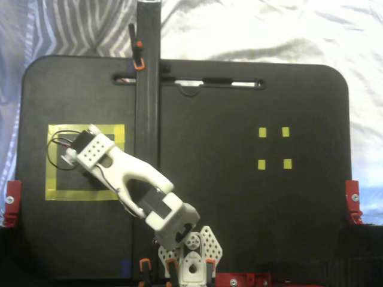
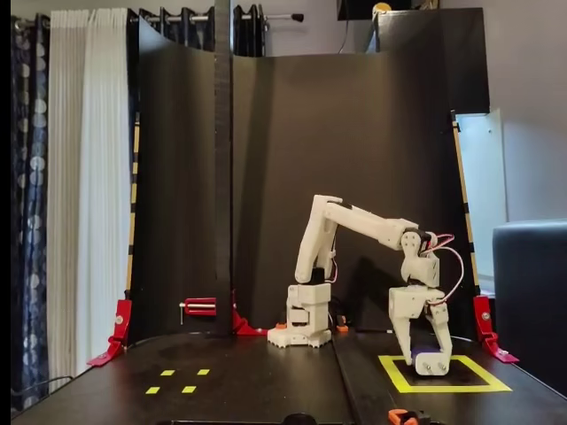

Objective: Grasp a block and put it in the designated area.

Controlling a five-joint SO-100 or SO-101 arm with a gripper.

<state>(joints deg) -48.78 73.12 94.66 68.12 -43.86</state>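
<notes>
A white robot arm reaches from the bottom centre of the top-down fixed view to the yellow tape square at the left of the black worktop. In the front-on fixed view the tool hangs low inside that square, at the lower right of the frame. A dark blue sliver at its tip may be the block; it is too small to be sure. The tool is about half open. Four tiny yellow squares sit at the right of the top-down view.
</notes>
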